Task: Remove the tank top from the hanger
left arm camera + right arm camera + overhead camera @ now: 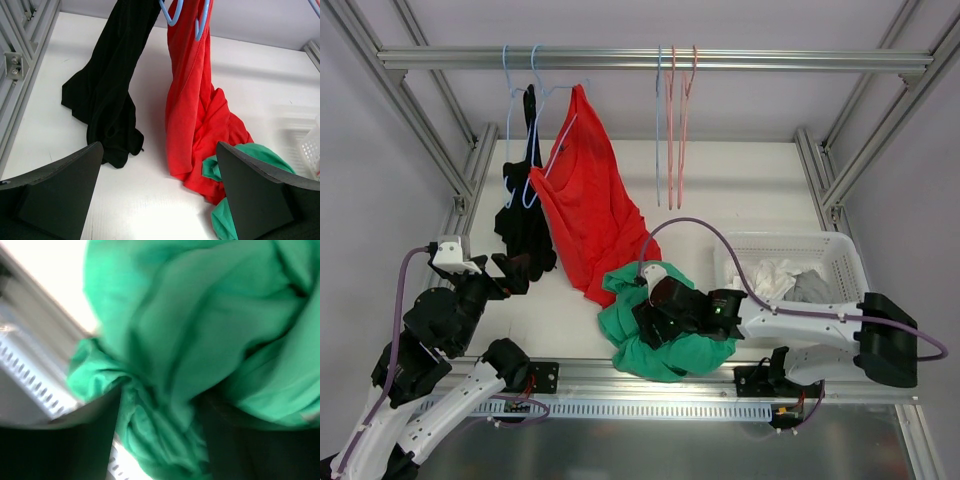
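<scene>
**Green top off hanger, right gripper on it**

Right gripper (160, 440) sits open on a bunch of the green tank top (190, 340); the view is blurred, so finger depth is unclear; the rest heaps around it. My advice: lift clear before moving, since the red top (192, 115) lies just beyond its fingers and could drag. Left gripper (160, 200) gapes wide, holding nothing; black top (107, 100) ahead-left; blue hanger (172, 12) above, red top on it.
</scene>
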Robot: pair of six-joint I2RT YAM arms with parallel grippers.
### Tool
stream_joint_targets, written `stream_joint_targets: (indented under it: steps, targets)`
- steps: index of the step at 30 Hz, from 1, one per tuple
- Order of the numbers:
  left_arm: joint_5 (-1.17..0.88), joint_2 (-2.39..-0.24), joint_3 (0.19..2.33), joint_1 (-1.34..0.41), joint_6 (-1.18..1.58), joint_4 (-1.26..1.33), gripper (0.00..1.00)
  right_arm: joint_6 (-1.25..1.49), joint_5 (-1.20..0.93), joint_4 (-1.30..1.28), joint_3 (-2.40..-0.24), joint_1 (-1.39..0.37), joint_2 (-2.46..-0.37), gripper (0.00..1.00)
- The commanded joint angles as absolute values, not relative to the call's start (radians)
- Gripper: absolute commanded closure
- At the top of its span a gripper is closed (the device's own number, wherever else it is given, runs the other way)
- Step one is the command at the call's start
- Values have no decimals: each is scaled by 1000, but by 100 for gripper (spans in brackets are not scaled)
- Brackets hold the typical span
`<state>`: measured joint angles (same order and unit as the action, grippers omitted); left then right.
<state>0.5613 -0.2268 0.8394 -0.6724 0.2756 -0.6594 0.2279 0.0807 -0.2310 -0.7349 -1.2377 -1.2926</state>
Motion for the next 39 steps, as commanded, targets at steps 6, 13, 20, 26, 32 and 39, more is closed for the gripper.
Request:
stream_joint_targets:
  steps: [6, 13, 20, 26, 32, 39]
  targets:
    - [563, -239, 839, -669, 262, -641, 1, 290, 215, -452, -845, -1333, -1149, 1]
    - [564, -238, 839, -669, 259, -643, 1, 366, 218, -498, -790, -1350, -1261, 1]
    - [557, -244, 839, -669, 258, -641, 1, 332, 232, -491, -824, -1362, -1344, 48]
    - [568, -232, 841, -669, 255, -641, 1, 261, 287, -529, -932, -1362, -1168, 100]
    - [575, -203, 842, -669, 262, -641, 1, 131, 454, -822, -1301, -1364, -905, 100]
    - [598, -172, 842, -669, 267, -641, 1, 8, 705, -1130, -1778, -1362, -893, 100]
